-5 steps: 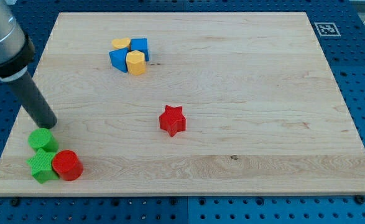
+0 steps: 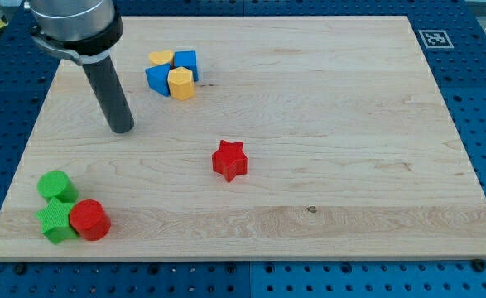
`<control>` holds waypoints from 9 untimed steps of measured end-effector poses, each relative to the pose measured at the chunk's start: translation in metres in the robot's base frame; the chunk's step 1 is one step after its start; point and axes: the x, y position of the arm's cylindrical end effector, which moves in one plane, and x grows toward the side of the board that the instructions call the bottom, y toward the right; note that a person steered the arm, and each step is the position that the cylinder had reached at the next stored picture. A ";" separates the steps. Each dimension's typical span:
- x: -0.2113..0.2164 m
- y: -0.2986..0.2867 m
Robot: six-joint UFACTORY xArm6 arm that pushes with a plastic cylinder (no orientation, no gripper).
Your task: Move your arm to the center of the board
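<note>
My tip (image 2: 122,129) rests on the wooden board (image 2: 325,99) in its left part, below and left of the yellow and blue cluster. The red star (image 2: 229,160) lies near the board's middle, well to the right of my tip. A yellow heart (image 2: 161,59), two blue blocks (image 2: 186,61) (image 2: 156,79) and a yellow hexagonal block (image 2: 180,83) sit packed together near the view's top. A green cylinder (image 2: 55,185), a green star (image 2: 56,220) and a red cylinder (image 2: 89,219) sit bunched at the bottom left corner.
A black and white marker tag (image 2: 435,38) is at the board's top right corner. A blue pegboard table (image 2: 483,99) surrounds the board on all sides.
My tip has moved right and up, away from the green cylinder at the bottom left, towards the board's middle. No block has moved.
</note>
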 end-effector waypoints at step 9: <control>0.000 0.172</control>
